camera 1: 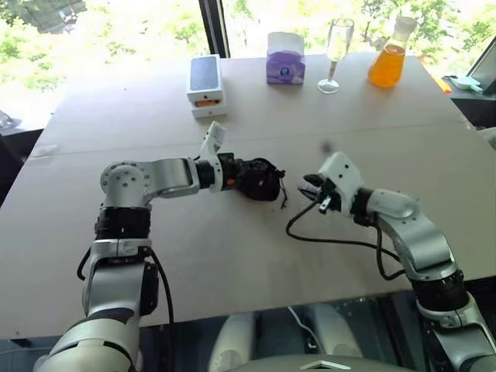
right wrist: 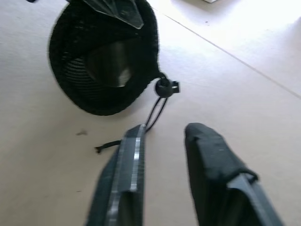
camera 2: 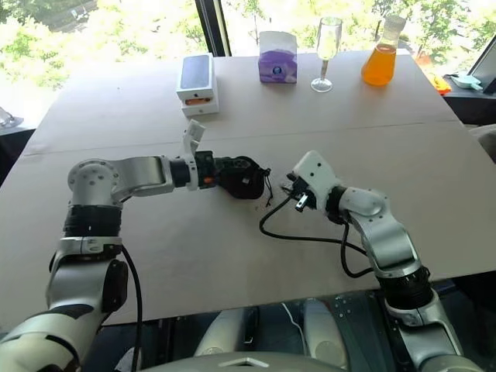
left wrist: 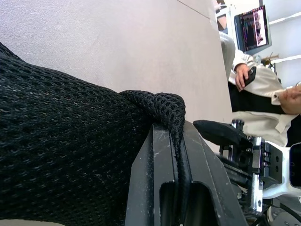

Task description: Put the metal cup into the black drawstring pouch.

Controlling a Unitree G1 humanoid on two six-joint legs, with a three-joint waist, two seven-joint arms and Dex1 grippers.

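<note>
Metal cup [right wrist: 109, 66] sits inside the soft, limp black drawstring pouch [right wrist: 75, 84]; left pincer [left wrist: 176, 155] pinches its mesh rim, right pincer [right wrist: 162, 141] empty, parted beside the cord [right wrist: 155, 113].

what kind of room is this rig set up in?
Probably an office or lab used for demos, by daylight windows. A large plain beige tabletop stands before tall windows with green trees outside. The left wrist view catches a seated person and a computer monitor behind.
</note>
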